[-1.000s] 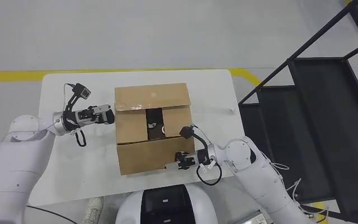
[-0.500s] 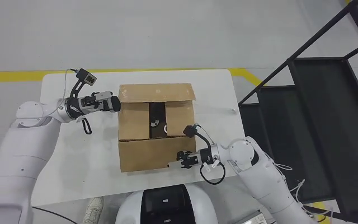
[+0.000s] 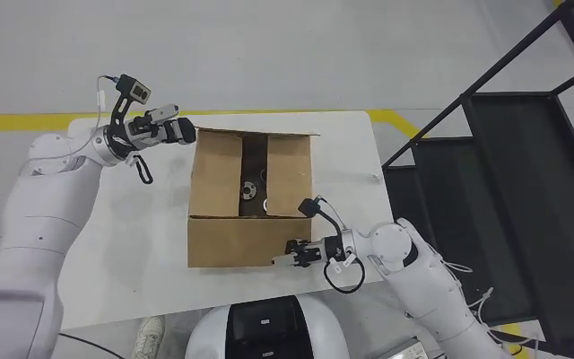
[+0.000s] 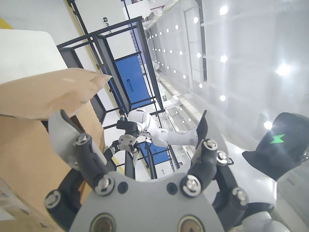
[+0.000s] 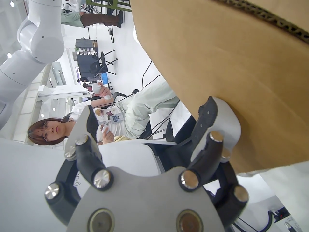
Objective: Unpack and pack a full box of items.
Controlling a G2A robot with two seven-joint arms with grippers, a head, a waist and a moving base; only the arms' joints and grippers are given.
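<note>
A brown cardboard box (image 3: pixel 215 179) stands mid-table. Its far flap (image 3: pixel 256 134) is raised on edge and its near flap (image 3: pixel 242 240) hangs outward. The two side flaps lie inward, leaving a slot where dark items and a round metal piece (image 3: pixel 246 189) show. My left gripper (image 3: pixel 185 130) is open at the box's far left corner, one finger (image 4: pixel 63 126) against the far flap (image 4: pixel 48 92). My right gripper (image 3: pixel 285 258) is open at the near right, one finger (image 5: pixel 212 112) touching the near flap (image 5: pixel 217 61). The left wrist view shows my left gripper (image 4: pixel 132 124), the right wrist view my right gripper (image 5: pixel 149 114).
The white table (image 3: pixel 126 242) has bare surface left of the box and a strip on its right. A black metal stair frame (image 3: pixel 484 170) stands beside the table's right edge. A yellow floor line (image 3: pixel 36 120) runs behind the table.
My left gripper moved to the table's far side and swung the far flap from flat to upright. The near flap stayed outward as my right gripper shifted slightly.
</note>
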